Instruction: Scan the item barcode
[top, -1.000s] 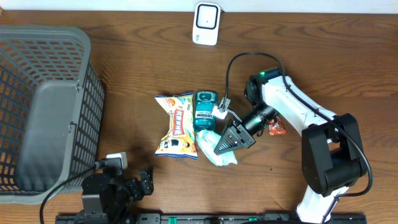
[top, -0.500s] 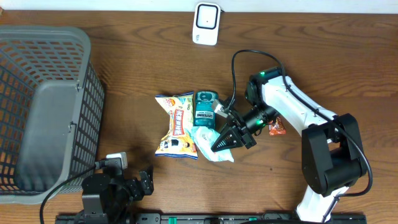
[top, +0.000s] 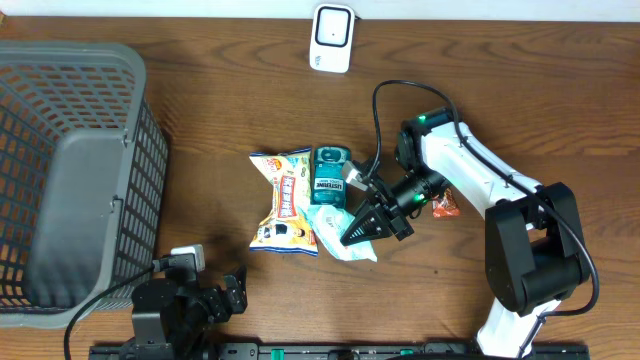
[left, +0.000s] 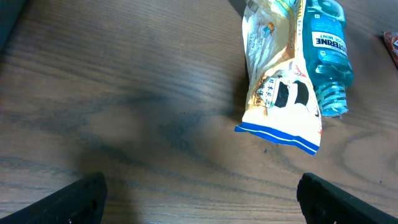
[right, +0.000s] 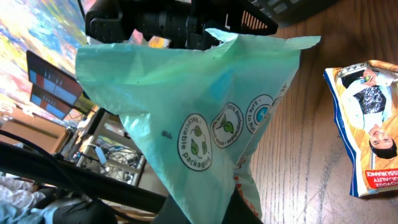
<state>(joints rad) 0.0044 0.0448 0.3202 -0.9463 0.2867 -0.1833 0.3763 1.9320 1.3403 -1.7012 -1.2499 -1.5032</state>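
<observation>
My right gripper (top: 362, 228) is shut on a mint-green packet (top: 352, 246) printed with round packaging logos, holding it by one edge just right of the item pile. In the right wrist view the green packet (right: 205, 124) fills the frame above my gripper (right: 208, 213) and hangs off the table. No barcode shows on it. The white scanner (top: 331, 37) stands at the table's far edge. My left gripper (left: 208, 202) is open over bare wood at the near left, its fingers (left: 81, 199) far apart and empty.
A yellow snack bag (top: 283, 203) and a teal mouthwash bottle (top: 329, 178) lie side by side mid-table, also seen as snack bag (left: 280, 93) and bottle (left: 326, 53). A small orange packet (top: 444, 206) lies under the right arm. A grey mesh basket (top: 70, 170) fills the left.
The right gripper has turned slightly with the green packet in it. The left arm has not moved.
</observation>
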